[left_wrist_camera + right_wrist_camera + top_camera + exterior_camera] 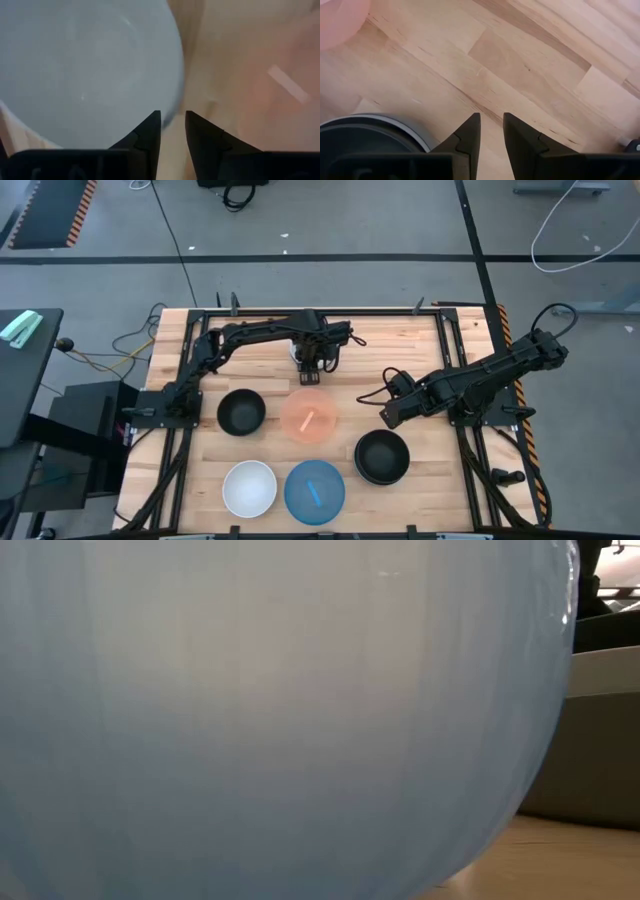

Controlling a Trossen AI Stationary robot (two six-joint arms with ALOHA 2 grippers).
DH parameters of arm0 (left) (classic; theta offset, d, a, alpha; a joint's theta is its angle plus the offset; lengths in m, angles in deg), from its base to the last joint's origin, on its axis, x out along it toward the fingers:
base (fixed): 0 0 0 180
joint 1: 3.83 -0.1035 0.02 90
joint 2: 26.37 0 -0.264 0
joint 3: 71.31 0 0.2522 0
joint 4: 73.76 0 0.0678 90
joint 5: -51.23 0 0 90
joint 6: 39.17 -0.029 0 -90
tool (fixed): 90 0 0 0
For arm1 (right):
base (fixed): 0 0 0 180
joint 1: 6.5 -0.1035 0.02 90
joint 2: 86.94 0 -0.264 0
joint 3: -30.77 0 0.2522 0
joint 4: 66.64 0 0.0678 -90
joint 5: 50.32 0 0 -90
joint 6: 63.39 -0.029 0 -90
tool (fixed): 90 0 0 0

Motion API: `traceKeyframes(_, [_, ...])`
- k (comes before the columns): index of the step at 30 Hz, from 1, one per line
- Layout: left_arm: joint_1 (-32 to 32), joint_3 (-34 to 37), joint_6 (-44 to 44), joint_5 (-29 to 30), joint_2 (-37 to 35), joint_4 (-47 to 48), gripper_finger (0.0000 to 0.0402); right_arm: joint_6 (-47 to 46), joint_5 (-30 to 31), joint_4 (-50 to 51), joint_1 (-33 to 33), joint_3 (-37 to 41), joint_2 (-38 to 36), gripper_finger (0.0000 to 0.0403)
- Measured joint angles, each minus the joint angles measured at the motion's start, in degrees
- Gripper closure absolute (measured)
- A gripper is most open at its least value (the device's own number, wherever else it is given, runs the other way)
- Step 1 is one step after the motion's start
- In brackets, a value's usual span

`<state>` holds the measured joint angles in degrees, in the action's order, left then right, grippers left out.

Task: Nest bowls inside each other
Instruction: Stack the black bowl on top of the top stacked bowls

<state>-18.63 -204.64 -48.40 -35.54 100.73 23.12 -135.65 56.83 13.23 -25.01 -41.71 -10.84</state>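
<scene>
You are seeing five bowls sitting upright: salmon-pink bowl at centre, black bowl at nine o'clock. Another black bowl is lying at four, blue bowl at six, white bowl at seven.

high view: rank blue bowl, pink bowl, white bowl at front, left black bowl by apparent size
1. blue bowl
2. pink bowl, close to the blue one; too near to split firmly
3. white bowl
4. left black bowl, only slightly smaller than the white bowl
</scene>
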Motion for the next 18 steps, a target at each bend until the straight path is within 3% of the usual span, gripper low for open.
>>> traceKeyframes(8, [0.54, -9.79, 6.24, -1.22, -0.53, 6.80, 0.0306, 0.90, 0.00, 0.00, -0.27, 0.00, 0.00, 0.0312])
traceKeyframes(18, [5.96, -2.95, 13.28, -7.34, -4.22, 6.90, 0.0319, 1.79, -0.06, 0.36, -4.17, 0.00, 0.00, 0.0312])
